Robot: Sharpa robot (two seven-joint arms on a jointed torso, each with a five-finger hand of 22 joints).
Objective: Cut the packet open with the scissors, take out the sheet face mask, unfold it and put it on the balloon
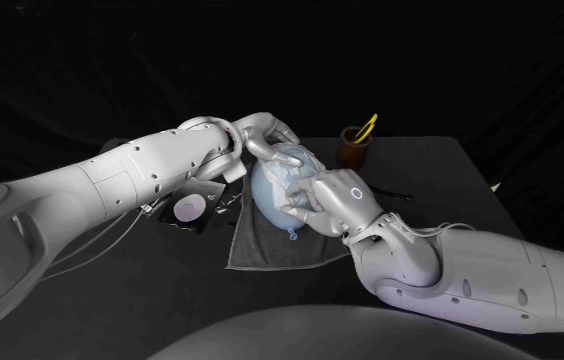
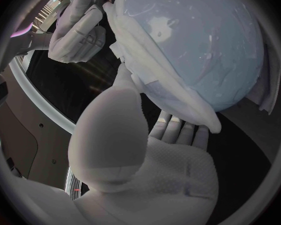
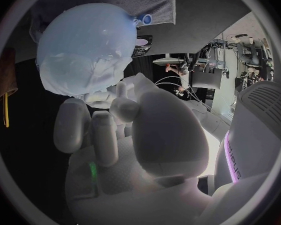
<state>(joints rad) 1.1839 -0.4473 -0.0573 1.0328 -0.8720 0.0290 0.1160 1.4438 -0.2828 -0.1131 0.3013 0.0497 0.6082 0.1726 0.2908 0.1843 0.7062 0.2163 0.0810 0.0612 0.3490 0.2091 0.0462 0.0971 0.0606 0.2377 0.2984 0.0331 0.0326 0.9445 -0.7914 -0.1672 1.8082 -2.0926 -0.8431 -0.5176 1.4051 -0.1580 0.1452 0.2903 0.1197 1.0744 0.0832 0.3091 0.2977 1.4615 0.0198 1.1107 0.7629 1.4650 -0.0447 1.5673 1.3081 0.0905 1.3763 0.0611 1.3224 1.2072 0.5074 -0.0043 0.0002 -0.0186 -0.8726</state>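
Balloon (image 1: 270,193), long axis 12–6, is clasped at 12 by left hand (image 1: 266,137) over sheet face mask (image 2: 160,94); right hand (image 1: 329,202) is pressed on at 4, grasp unclear.

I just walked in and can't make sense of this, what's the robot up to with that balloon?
Both hands are working on the pale blue balloon, which lies on a grey towel. The left hand cups its far end, and the right hand presses its fingers against the near side. The sheet mask is already draped on the balloon. The black packet lies beside the towel, and the scissors stand in a brown cup.
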